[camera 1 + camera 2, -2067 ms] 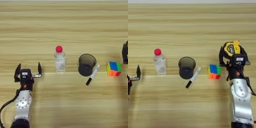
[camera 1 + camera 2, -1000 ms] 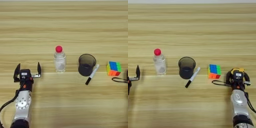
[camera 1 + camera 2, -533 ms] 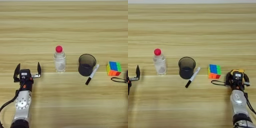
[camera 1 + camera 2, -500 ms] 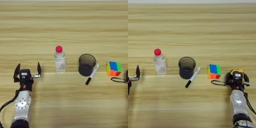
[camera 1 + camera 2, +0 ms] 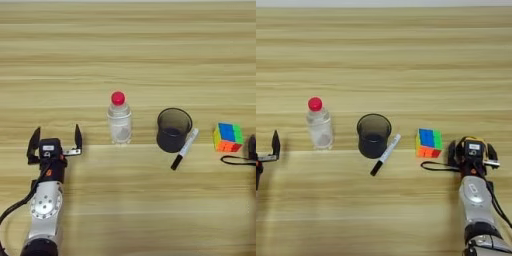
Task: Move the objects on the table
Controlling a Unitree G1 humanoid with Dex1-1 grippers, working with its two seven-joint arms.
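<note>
Right eye view: right gripper (image 5: 472, 152) near right, fingers opening around tape measure (image 5: 472, 143), cord trailing left | puzzle cube (image 5: 428, 143), marker (image 5: 385, 154) mid-table, unmoved | left gripper (image 5: 55, 143) near left, fingers spread, empty | far table (image 5: 128, 45) wide open; bottle (image 5: 119, 119), cup (image 5: 173, 130) crowd centre.

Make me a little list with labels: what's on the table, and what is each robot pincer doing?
table: wooden
bottle: upright, red cap, left of the cup
cup: dark, upright
marker: lying tilted, white end beside the cup
cube: right of the marker
tape measure: mostly hidden in the right pincer, cord trailing left
left pincer: open, holding nothing, left of the bottle
right pincer: opening around the tape measure
</note>
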